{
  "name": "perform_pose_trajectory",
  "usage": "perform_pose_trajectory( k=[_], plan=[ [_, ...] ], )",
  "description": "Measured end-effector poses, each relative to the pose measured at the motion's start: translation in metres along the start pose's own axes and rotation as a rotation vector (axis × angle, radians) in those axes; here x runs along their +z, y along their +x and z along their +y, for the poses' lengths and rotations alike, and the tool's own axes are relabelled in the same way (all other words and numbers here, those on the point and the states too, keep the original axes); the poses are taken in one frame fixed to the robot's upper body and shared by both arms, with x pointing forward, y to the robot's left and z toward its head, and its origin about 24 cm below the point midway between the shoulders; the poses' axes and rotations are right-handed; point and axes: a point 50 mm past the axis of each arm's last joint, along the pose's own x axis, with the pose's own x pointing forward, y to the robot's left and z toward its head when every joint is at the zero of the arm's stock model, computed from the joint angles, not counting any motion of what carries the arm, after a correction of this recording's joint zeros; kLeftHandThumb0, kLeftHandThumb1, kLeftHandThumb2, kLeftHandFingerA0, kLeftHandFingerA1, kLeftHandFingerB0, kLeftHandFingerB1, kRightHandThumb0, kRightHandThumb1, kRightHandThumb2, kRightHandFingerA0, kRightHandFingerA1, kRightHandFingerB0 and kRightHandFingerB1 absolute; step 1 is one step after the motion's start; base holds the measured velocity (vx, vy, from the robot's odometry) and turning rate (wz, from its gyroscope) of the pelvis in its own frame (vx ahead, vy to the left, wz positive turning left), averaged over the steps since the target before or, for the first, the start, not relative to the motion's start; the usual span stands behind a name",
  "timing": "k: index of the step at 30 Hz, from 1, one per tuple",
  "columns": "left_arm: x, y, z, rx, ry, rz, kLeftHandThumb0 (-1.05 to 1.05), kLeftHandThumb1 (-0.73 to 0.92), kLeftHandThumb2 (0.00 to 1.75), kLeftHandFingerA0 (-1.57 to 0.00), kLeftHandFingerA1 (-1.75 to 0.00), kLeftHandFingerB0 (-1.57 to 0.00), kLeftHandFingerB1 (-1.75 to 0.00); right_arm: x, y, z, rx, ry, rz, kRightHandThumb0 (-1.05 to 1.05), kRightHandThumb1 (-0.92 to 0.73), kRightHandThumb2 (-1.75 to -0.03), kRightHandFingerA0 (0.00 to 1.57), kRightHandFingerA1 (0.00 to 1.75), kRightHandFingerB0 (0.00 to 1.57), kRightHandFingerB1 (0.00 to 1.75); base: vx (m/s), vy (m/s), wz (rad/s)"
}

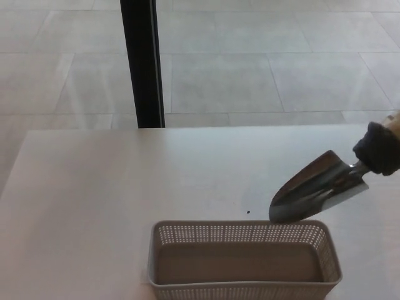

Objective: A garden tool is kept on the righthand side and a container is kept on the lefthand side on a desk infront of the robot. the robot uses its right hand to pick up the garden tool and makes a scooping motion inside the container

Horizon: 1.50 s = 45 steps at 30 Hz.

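An empty perforated plastic basket [244,259] sits at the desk's [94,187] near edge. Just beyond its right rim, a metal trowel [319,187] hangs blade-down, lifted clear. Next comes another dip or set-down. The holding hand lies out of frame, grip unseen.

A pale desk [94,181] fronts grey floor tiles [262,56] and perhaps a black post [142,62].
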Motion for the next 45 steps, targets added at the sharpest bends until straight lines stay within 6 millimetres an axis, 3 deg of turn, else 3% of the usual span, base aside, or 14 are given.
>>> perform_pose_trajectory(
  k=[8, 9, 10, 11, 12, 19, 26, 27, 28, 29, 30, 31, 32, 45],
  plan=[
    [-0.004, -0.001, 0.001, 0.003, -0.003, 0.011, -0.53, 0.69, 0.61, -0.57, -0.6, -0.52, -0.47, 0.007, 0.011, -0.012, -0.091, 0.048, -0.04, -0.09, -0.49, -1.24, 1.0, 1.75, 0.83, 1.53, 0.0, 0.0, 0.0],
    [-0.004, -0.001, 0.001, 0.003, -0.002, 0.012, -0.53, 0.69, 0.61, -0.57, -0.59, -0.51, -0.47, 0.007, 0.012, -0.013, -0.103, 0.052, -0.042, -0.17, -0.51, -1.19, 1.29, 1.47, 1.0, 1.28, 0.0, 0.0, 0.0],
    [-0.005, -0.001, 0.001, 0.004, -0.002, 0.013, -0.53, 0.69, 0.61, -0.58, -0.62, -0.53, -0.48, 0.006, 0.013, -0.014, -0.116, 0.056, -0.044, -0.11, -0.51, -1.22, 0.99, 1.75, 0.82, 1.53, 0.0, 0.0, 0.0],
    [-0.005, -0.001, 0.001, 0.004, -0.002, 0.014, -0.53, 0.7, 0.61, -0.57, -0.6, -0.52, -0.48, 0.005, 0.014, -0.014, -0.126, 0.06, -0.043, -0.18, -0.51, -1.16, 1.3, 1.47, 0.99, 1.29, 0.0, 0.0, 0.0],
    [-0.005, -0.001, 0.001, 0.005, -0.002, 0.014, -0.53, 0.7, 0.61, -0.57, -0.6, -0.52, -0.48, 0.003, 0.015, -0.015, -0.134, 0.052, -0.042, -0.18, -0.51, -1.16, 1.3, 1.47, 0.99, 1.29, 0.0, 0.0, 0.0],
    [-0.004, -0.001, 0.0, 0.004, -0.001, 0.011, -0.52, 0.71, 0.61, -0.56, -0.58, -0.51, -0.47, -0.01, 0.018, -0.014, -0.149, -0.011, -0.015, -0.26, -0.43, -1.18, 1.27, 1.44, 1.0, 1.28, 0.0, 0.0, 0.0],
    [-0.001, 0.0, 0.0, 0.002, -0.003, 0.003, -0.51, 0.71, 0.61, -0.59, -0.62, -0.52, -0.49, -0.031, 0.011, -0.006, -0.144, -0.149, 0.052, -0.18, -0.49, -1.05, 0.99, 1.75, 0.84, 1.48, 0.0, 0.0, 0.0],
    [-0.001, 0.0, -0.001, 0.001, -0.003, 0.003, -0.51, 0.7, 0.61, -0.58, -0.61, -0.51, -0.48, -0.034, 0.01, -0.005, -0.142, -0.161, 0.062, -0.22, -0.44, -1.04, 1.26, 1.37, 1.03, 1.2, 0.0, 0.0, 0.0],
    [0.0, 0.0, -0.001, 0.001, -0.003, 0.002, -0.51, 0.7, 0.61, -0.58, -0.61, -0.51, -0.48, -0.038, 0.008, -0.002, -0.139, -0.178, 0.076, -0.22, -0.44, -1.04, 1.26, 1.37, 1.03, 1.2, 0.0, 0.0, 0.0],
    [0.0, 0.0, -0.001, 0.001, -0.003, 0.001, -0.52, 0.7, 0.6, -0.54, -0.6, -0.5, -0.48, -0.041, 0.006, 0.0, -0.138, -0.191, 0.088, -0.16, -0.48, -0.97, 0.99, 1.74, 0.86, 1.38, 0.0, 0.0, 0.0],
    [0.0, 0.0, -0.001, 0.0, -0.003, 0.0, -0.52, 0.7, 0.61, -0.54, -0.59, -0.5, -0.48, -0.045, 0.005, 0.001, -0.137, -0.201, 0.1, -0.24, -0.45, -1.04, 1.24, 1.36, 1.0, 1.19, 0.0, 0.0, 0.0],
    [0.001, 0.0, -0.001, -0.001, -0.004, -0.001, -0.52, 0.7, 0.61, -0.54, -0.59, -0.5, -0.48, -0.049, 0.002, 0.002, -0.139, -0.213, 0.115, -0.24, -0.45, -1.04, 1.24, 1.36, 1.0, 1.19, 0.0, 0.0, 0.0],
    [0.001, 0.0, -0.001, -0.001, -0.004, -0.001, -0.52, 0.7, 0.61, -0.55, -0.6, -0.51, -0.48, -0.051, 0.001, 0.003, -0.14, -0.222, 0.123, -0.19, -0.51, -0.97, 0.96, 1.75, 0.8, 1.46, 0.0, 0.0, 0.0],
    [0.001, 0.001, -0.003, -0.004, -0.005, -0.002, -0.52, 0.71, 0.61, -0.56, -0.58, -0.51, -0.47, -0.091, -0.027, 0.028, -0.141, -0.317, 0.236, -0.17, -0.48, -1.09, 0.95, 1.75, 0.74, 1.58, 0.0, 0.0, 0.0]
  ],
)
